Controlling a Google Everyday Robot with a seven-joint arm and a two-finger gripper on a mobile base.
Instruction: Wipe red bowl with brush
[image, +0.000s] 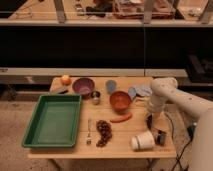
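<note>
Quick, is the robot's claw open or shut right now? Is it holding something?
Claw: shut, low at the right end of the table; whether it grips anything cannot be told.

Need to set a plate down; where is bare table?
Bare wood lies between the dark cluster and the white cup, below the chili pepper. The back row around the red bowl is crowded; the gripper sits at the right edge.

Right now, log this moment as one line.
gripper: shut, low at right edge of table beside white cup | red bowl: mid-table, apart from gripper | brush: cannot make out | wiping: not begun
</note>
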